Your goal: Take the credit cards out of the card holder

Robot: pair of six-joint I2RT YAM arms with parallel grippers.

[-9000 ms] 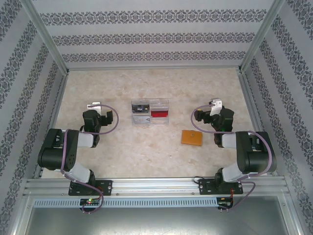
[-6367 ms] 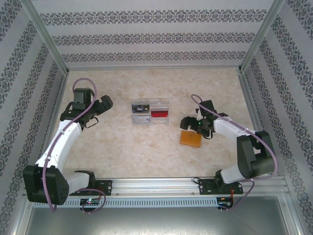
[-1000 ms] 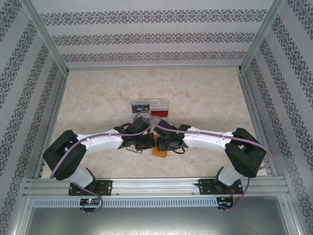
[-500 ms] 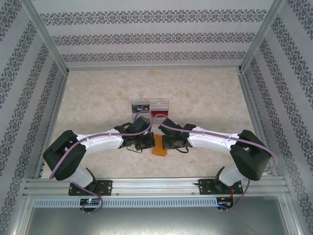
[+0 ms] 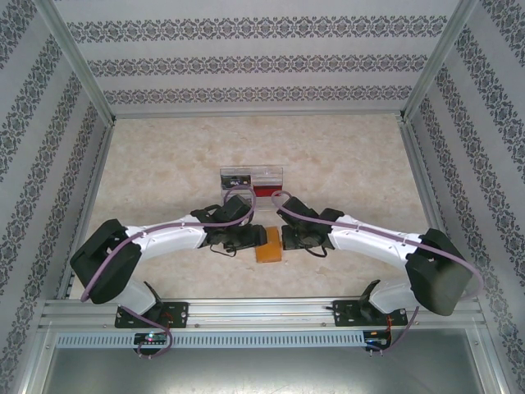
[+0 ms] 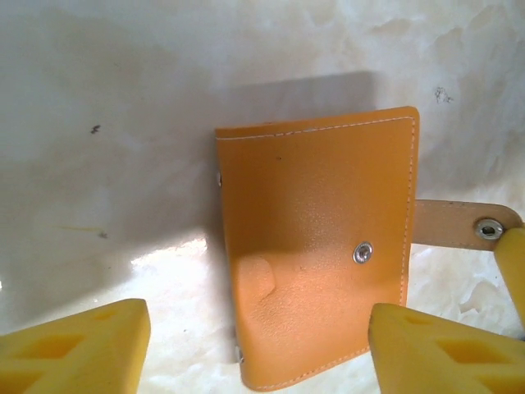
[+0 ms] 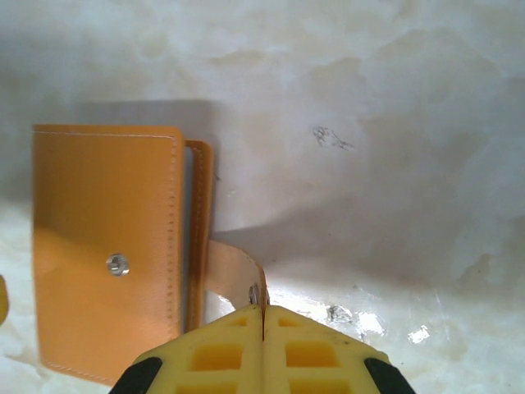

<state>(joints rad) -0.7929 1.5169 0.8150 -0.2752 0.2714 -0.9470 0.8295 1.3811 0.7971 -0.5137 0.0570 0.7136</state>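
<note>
The card holder [image 5: 268, 245] is seen lying folded shut on the bench [image 5: 164, 164], between the two tools. The opening step is judged to be in hand: the snap strap [image 7: 234, 275] is unfastened and drawn out toward the right tool [image 7: 262, 349], and the credit cards are judged to be inside. The left tool [image 6: 258, 349] is spread wide, one finger to either side of the holder, with nothing gripped. The right tool is closed, apparently pinching the strap's end, though the contact is partly hidden. Next, the holder must be pinned down while the cover is swung open by the strap. Beyond the holder a clear tray [image 5: 251, 177] is set.
</note>
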